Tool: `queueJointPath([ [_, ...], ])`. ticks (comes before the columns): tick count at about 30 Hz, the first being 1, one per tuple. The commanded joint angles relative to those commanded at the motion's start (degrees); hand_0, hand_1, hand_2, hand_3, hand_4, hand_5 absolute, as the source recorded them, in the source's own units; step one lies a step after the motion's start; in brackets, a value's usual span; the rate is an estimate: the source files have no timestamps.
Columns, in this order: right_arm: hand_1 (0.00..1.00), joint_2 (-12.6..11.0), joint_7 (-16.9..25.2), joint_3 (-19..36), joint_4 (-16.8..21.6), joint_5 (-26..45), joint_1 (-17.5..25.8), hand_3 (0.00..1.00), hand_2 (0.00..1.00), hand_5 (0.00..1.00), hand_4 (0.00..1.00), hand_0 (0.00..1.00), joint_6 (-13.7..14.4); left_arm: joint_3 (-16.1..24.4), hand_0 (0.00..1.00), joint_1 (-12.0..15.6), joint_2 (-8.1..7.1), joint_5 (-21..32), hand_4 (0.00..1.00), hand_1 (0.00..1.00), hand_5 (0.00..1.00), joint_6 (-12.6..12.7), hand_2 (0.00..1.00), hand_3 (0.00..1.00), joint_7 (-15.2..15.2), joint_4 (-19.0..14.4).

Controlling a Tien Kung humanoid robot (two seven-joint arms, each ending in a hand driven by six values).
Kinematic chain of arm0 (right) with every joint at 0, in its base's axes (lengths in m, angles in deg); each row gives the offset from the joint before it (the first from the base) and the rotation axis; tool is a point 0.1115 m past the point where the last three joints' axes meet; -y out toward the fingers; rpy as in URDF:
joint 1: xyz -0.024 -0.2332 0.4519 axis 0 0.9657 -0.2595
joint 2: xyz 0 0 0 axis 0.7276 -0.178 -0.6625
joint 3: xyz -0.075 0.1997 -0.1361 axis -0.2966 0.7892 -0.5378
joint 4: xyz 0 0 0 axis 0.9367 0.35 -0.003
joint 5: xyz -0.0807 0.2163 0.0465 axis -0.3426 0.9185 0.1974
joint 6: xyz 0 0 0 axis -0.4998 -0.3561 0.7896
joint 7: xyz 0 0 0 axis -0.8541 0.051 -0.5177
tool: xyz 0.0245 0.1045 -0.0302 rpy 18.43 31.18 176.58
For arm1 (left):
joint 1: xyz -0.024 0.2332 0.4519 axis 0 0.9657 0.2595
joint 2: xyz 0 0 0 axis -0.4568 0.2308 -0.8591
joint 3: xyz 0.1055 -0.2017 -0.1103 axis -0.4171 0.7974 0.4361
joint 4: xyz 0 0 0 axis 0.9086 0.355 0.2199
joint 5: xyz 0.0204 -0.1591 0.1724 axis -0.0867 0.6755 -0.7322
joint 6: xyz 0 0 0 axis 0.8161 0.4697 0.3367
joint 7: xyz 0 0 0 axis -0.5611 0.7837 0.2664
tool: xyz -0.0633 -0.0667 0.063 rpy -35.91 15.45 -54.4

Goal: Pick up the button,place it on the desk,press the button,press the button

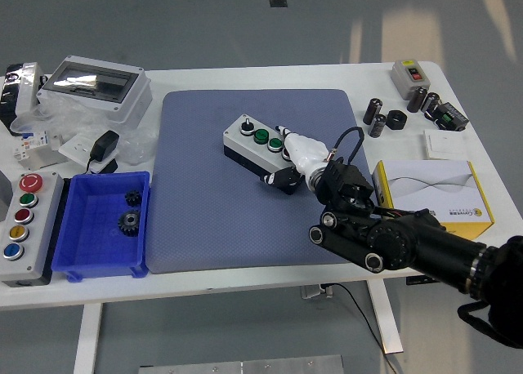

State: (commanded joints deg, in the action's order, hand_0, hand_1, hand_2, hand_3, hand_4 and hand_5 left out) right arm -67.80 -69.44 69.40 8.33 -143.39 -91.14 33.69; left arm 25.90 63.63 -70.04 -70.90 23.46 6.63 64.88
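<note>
Head view. The button box (261, 152), a grey housing on a black base carrying a row of pushbuttons, two of them green, lies at an angle on the blue mat (245, 235) near the mat's centre. It is on the mat but still held; no part of it appears lifted. The right hand (301, 155) reaches in from the lower right, and its white fingers (304, 151) grip the right end of the box, one on each side. The left hand is not in view.

Judged stage: placement is still under way.

Other items on the white tabletop (270, 76): a blue bin (82, 268) holding two gears, left of the mat; a larger control box (24, 227) with coloured buttons at the far left; a yellow-and-white carton (437, 196) just right of the arm.

Risks from this position:
- The box is loose on a soft mat. An off-vertical push is likely to slide or rotate it instead of actuating a button.
- Contact lies near the box end, so downward force there may tip the housing.
- The buttons sit close together; a wide fingertip may depress two at once or the wrong one.
- The forearm passes near the carton and may displace it on withdrawal.
</note>
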Motion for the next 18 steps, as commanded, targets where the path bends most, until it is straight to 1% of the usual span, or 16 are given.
queueJointPath([
  [5,0.417,0.0,-0.1,-0.1,-0.5,-2.5,-0.1,0.658,0.52,0.134,0.197,0.232,0.4,-0.2,0.655,0.0,0.04,0.1,0.649,0.643,0.245,0.1,0.605,0.61,0.5,0.0],
  [6,0.324,0.0,-0.1,-0.1,-0.5,-3.1,-0.1,0.459,0.383,0.002,0.128,0.174,0.4,-0.2,0.653,0.0,0.06,0.1,0.645,0.642,0.241,0.2,0.602,0.609,0.6,0.0],
  [11,0.324,-0.5,0.5,0.0,-0.2,-5.2,-0.2,0.459,0.383,0.002,0.128,0.174,1.2,-0.3,0.653,0.1,0.16,0.2,0.645,0.642,0.241,0.2,0.602,0.609,0.8,0.0],
  [12,0.291,-0.7,0.9,-0.1,0.1,-5.2,-0.3,0.31,0.343,0.002,0.039,0.147,1.4,-0.3,0.653,0.1,0.19,0.2,0.643,0.642,0.241,0.3,0.6,0.608,0.9,0.0],
  [13,0.291,-0.9,1.3,-0.1,0.3,-5.2,-0.3,0.31,0.343,0.002,0.039,0.147,1.6,-0.4,0.653,0.1,0.22,0.2,0.643,0.642,0.241,0.3,0.6,0.608,0.9,0.0],
  [14,0.291,-1.4,2.1,-0.2,0.8,-5.1,-0.4,0.31,0.343,0.002,0.039,0.147,1.8,-0.4,0.653,0.1,0.25,0.3,0.643,0.642,0.241,0.3,0.6,0.608,0.9,0.0],
  [17,0.291,-3.8,5.7,-1.1,3.9,-3.0,-0.8,0.31,0.343,0.002,0.039,0.147,2.1,-0.4,0.653,0.1,0.33,0.2,0.643,0.642,0.241,0.3,0.6,0.608,1.1,0.0],
  [18,0.297,-4.9,7.2,-1.6,5.1,-1.8,-1.0,0.28,0.336,0.002,0.017,0.147,1.8,-0.3,0.651,0.1,0.37,0.1,0.637,0.639,0.236,0.4,0.598,0.608,1.1,0.0],
])
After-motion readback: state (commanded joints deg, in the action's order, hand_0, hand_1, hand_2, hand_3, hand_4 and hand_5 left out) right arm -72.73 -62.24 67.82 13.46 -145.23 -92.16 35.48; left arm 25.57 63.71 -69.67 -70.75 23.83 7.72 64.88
